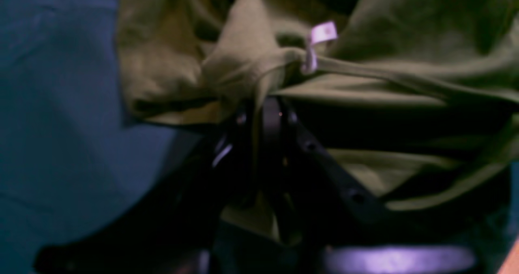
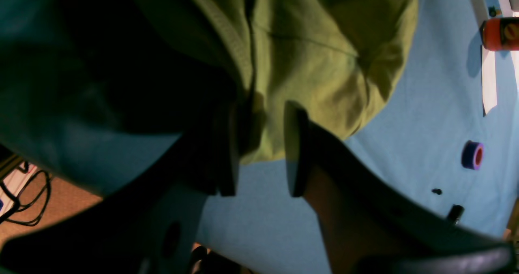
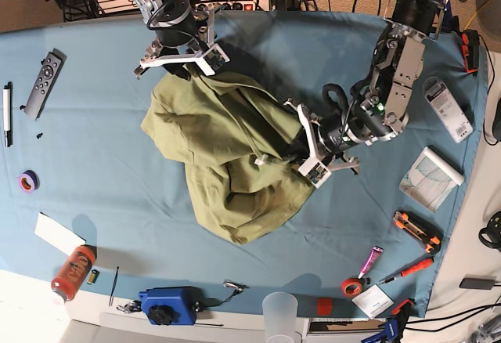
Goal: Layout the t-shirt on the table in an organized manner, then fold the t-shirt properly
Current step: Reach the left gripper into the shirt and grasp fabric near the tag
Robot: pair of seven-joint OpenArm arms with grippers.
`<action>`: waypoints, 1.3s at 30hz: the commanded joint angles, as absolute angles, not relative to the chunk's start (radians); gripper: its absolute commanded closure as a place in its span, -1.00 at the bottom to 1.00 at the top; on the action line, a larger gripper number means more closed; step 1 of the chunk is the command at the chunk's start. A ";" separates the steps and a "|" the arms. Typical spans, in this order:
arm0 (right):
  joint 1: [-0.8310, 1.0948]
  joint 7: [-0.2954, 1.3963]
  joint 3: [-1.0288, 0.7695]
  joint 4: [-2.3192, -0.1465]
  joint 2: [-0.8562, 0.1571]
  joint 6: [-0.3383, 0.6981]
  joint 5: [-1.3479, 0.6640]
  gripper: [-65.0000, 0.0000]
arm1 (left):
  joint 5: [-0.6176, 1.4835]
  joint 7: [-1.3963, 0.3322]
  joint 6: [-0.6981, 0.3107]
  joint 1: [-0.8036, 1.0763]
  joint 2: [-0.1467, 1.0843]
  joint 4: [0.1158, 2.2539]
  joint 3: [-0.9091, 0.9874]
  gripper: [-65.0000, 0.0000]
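You won't find any readable writing here: the small white tag (image 1: 320,39) on the t-shirt (image 3: 227,151) is too blurred to read, and it sits just beyond the tips of your left gripper (image 1: 265,108). That gripper's dark fingers are drawn narrow and pinch a gathered ridge of the soft olive cotton, which bunches into ropey folds right at the tips. Your right gripper (image 2: 259,144) stands apart, its two flat black fingers (image 2: 294,148) framing the shirt's hemmed edge without clamping it; the cloth hangs between and beyond them. The shirt is a crumpled heap, matte and creased, spread on the table (image 3: 102,202) between your two grippers. The table's light-blue cover looks smooth with faint wrinkles. Out past your right gripper's far side lie a purple tape roll (image 2: 472,155) and an orange can (image 2: 500,33), cylindrical, its label unreadable.
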State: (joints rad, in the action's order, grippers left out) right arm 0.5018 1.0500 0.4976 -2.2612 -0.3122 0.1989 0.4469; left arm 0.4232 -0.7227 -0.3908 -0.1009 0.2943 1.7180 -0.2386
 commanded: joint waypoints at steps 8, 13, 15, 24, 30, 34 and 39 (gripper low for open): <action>0.461 1.032 0.496 -2.283 -0.316 0.089 0.550 0.42 | 0.430 -0.817 -0.374 -0.110 0.297 1.846 -0.233 0.88; 0.449 1.037 0.496 -2.283 -0.316 0.085 0.550 0.42 | 0.411 -0.833 -0.376 -0.077 0.297 1.846 -0.233 0.24; 0.449 1.036 0.496 -2.283 -0.316 0.085 0.550 0.42 | 0.413 -0.831 -0.374 -0.060 0.297 1.846 -0.233 -0.02; 0.449 1.036 0.496 -2.283 -0.316 0.085 0.551 0.42 | 0.355 -0.743 -0.373 -0.045 0.296 1.846 -0.233 -0.07; 0.446 1.020 0.496 -2.284 -0.316 0.085 0.599 0.42 | 0.239 -0.672 -0.228 -0.070 0.296 1.820 -0.233 -0.07; 0.445 1.009 0.496 -2.284 -0.316 0.084 0.599 0.42 | 0.263 -0.672 -0.268 -0.086 0.296 1.753 -0.233 -0.07; 0.446 1.002 0.496 -2.284 -0.316 0.085 0.591 0.42 | 0.334 -0.712 -0.300 -0.084 0.296 1.719 -0.233 -0.07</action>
State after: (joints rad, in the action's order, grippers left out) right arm 0.4488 1.0203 0.4976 -2.2616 -0.3126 0.0967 0.5777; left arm 0.3248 -0.7341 -0.2966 -0.0631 0.2939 1.7012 -0.2356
